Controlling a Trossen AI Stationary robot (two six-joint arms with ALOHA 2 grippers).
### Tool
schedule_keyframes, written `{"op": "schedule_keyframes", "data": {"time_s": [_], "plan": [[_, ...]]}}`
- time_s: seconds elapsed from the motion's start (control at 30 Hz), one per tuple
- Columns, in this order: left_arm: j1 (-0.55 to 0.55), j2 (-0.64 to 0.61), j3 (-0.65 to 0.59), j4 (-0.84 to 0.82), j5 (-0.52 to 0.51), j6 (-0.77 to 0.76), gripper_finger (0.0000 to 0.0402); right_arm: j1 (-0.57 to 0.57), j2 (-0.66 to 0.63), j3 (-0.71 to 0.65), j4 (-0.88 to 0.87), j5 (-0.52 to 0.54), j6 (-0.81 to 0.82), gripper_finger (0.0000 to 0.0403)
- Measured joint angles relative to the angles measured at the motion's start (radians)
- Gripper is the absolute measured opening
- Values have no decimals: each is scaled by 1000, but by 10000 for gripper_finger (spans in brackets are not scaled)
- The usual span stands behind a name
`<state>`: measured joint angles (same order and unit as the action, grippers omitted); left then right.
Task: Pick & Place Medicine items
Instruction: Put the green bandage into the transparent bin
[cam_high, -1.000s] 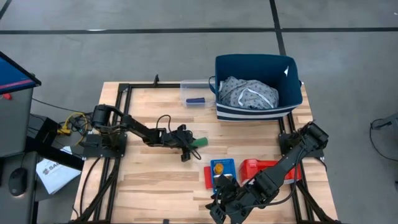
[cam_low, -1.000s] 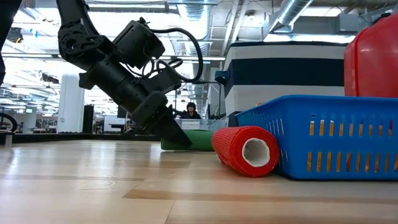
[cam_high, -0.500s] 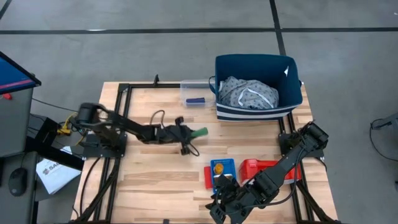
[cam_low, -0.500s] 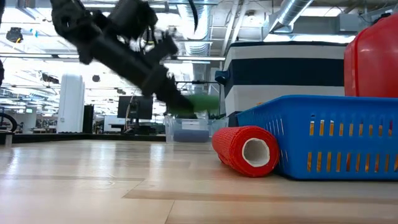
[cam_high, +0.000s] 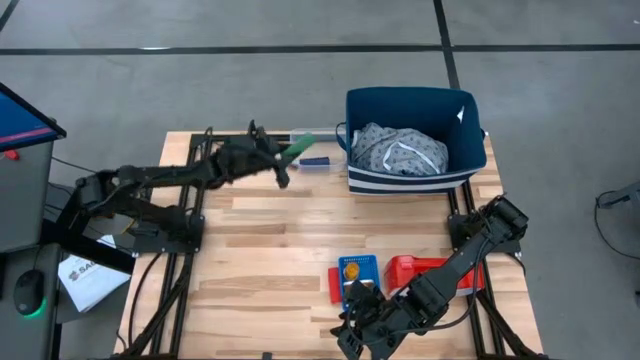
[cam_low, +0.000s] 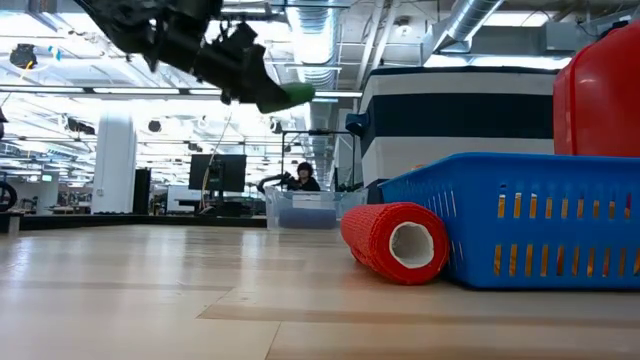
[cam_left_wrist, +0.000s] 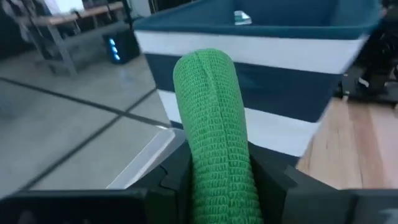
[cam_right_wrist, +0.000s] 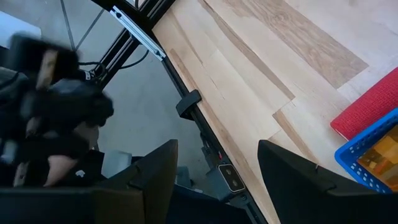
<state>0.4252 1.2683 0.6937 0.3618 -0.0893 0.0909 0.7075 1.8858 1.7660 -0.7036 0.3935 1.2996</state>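
Observation:
My left gripper (cam_high: 286, 153) is shut on a green capsule-shaped block (cam_high: 301, 146) and hangs high over the table's far edge, by a clear box (cam_high: 322, 136). The low view shows the green block (cam_low: 290, 95) well above the table. My right gripper (cam_right_wrist: 217, 186) is open and waits at the table's near edge (cam_high: 350, 338), near a small blue basket (cam_high: 358, 283). An orange item (cam_high: 352, 268), perhaps a pill bottle, lies in that basket. A hollow red roll (cam_low: 395, 240) rests on its side against the basket. My left gripper pinches the green block between its two fingers (cam_left_wrist: 176, 173), at the block's rear part (cam_left_wrist: 221, 180). The block runs along the fingers and its rounded free end (cam_left_wrist: 202, 68) sticks out past them. The block is lifted clear and the fingers slant down toward the table's right and far side.
A navy bin (cam_high: 466, 152) holding a grey cloth (cam_high: 400, 148) stands at the far right. A blue block (cam_high: 315, 160) lies in the clear box. A red container (cam_high: 415, 270) sits right of the blue basket. Bare wood spans the table's middle (cam_high: 260, 260).
My left gripper has closed on the green block, risen from the table's middle and swung toward the far edge and the clear box. The block has gone from resting on the table to lifted clear.

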Motion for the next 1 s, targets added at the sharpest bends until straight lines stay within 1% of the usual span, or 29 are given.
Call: {"op": "schedule_keyframes", "data": {"time_s": [0.1,0.23,0.37,0.47,0.63,0.77,1.0], "plan": [[87,85,51,-6,78,-21,107,-10,0,0,1,0,-14,219],[148,227,159,-104,139,-12,107,-28,0,0,-1,-6,-18,219],[168,364,267,-160,148,15,107,-48,0,0,0,-29,-20,219],[172,449,321,-177,149,56,107,-57,0,0,1,-31,-19,219],[182,540,377,-192,131,90,109,-54,0,0,1,-30,-11,219],[196,556,394,-189,63,93,134,-54,0,0,1,-30,5,219],[226,556,394,-165,60,100,211,-62,0,0,1,-28,6,219]]}}
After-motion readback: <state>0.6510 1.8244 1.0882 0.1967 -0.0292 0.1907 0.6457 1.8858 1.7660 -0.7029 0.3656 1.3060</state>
